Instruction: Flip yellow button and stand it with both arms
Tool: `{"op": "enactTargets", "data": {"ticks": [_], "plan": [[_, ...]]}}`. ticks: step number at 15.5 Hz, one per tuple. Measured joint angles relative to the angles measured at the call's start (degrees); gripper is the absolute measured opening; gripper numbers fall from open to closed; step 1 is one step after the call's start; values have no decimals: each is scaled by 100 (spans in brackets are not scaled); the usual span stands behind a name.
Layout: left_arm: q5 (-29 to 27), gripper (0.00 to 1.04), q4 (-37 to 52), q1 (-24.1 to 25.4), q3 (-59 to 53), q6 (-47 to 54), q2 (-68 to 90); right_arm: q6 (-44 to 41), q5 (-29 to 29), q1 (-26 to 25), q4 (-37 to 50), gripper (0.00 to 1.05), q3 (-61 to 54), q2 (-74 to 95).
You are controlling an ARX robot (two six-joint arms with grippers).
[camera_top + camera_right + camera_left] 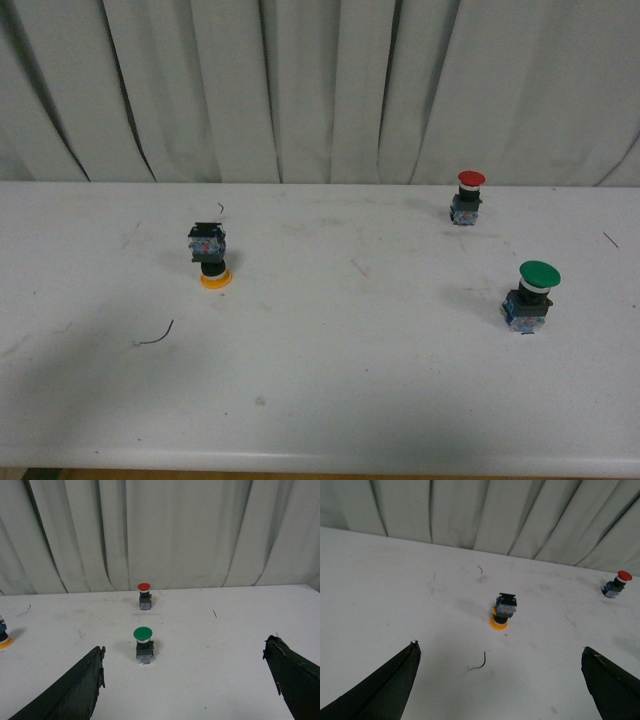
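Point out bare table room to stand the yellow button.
The widest bare stretch of table lies between the yellow button and the green button. The near strip is mostly free, bar a wire scrap. Crowded: the right side, around the red button.

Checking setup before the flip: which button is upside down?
The yellow button, resting on its cap, body up; the red button and green button stand cap-up.

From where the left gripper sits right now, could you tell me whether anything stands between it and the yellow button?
Nothing solid does. The left gripper is open and faces the yellow button, which rests cap-down on the table; only a thin dark wire scrap lies flat on the bare surface between them.
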Motion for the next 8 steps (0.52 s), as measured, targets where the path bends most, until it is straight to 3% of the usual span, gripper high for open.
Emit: {"op": "enactTargets", "data": {"ticks": [2, 8], "plan": [[85, 98, 350, -466, 1040, 142, 1805, 0, 0, 0, 0, 98, 0, 0], [31, 98, 26, -852, 2234, 345, 3390, 0, 0, 0, 0, 98, 0, 0]]}}
